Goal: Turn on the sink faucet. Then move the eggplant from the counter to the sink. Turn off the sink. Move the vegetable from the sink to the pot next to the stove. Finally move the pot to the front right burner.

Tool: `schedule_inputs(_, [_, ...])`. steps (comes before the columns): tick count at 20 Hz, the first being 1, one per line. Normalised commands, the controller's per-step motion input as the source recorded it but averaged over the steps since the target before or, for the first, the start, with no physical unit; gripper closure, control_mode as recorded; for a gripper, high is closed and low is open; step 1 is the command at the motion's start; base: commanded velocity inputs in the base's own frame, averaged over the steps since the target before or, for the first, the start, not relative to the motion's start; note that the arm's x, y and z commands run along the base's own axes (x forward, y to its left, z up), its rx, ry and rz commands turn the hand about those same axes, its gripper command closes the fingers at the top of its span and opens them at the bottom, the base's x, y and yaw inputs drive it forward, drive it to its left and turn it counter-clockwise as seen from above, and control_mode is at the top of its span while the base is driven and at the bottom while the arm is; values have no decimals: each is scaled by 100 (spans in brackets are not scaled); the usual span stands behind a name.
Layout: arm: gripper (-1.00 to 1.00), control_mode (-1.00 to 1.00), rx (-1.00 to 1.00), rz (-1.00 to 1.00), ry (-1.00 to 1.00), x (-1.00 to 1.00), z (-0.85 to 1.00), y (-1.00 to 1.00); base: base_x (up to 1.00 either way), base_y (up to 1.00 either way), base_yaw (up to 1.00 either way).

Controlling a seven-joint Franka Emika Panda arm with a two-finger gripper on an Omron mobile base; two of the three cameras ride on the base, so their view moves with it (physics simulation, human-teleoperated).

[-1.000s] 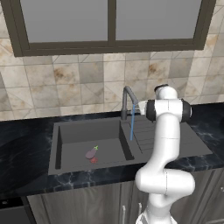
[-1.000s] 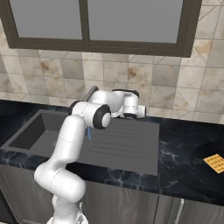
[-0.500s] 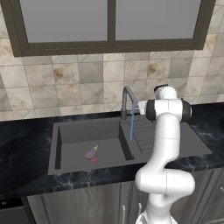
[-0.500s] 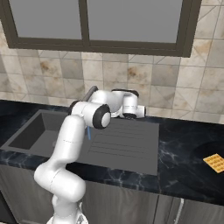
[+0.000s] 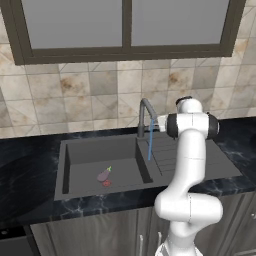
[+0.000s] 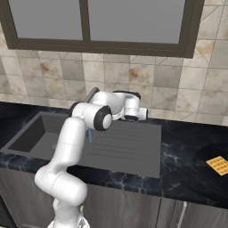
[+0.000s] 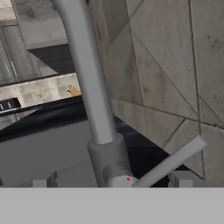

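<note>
Nothing has shifted between the earlier left base pictures and now: the arm holds the same reach at the sink faucet (image 5: 145, 116), water (image 5: 150, 144) falls as a thin blue line from the spout, and the eggplant (image 5: 104, 174) lies in the sink (image 5: 80, 150) beside a small red item. So you are, by my reading, at the turn-off step, with the lever not yet moved. The eggplant's long axis runs diagonally, green stem tip pointing up and to the right (toward the faucet).

Next, the right base view: the gripper (image 6: 141, 114) sits just over the tabletop (image 6: 187, 164) behind the ribbed drainboard (image 6: 129, 142), close to the faucet's base, also unmoved.

Last, the hand view: the jaws stand wide apart, holding nothing, with the faucet's stem and side lever (image 7: 175, 159) between them. The lever slants up to the right.
</note>
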Motion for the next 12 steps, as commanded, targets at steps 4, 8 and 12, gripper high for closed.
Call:
schedule_inputs(4, [-100, -100, -1, 2, -7, -9, 67, 46, 0, 0, 0])
schedule_inputs(8, [-100, -100, -3, 2, -3, -8, 74, 47, 0, 0, 0])
schedule_inputs(12, [-100, -100, -5, 2, 0, -5, 69, 46, 0, 0, 0])
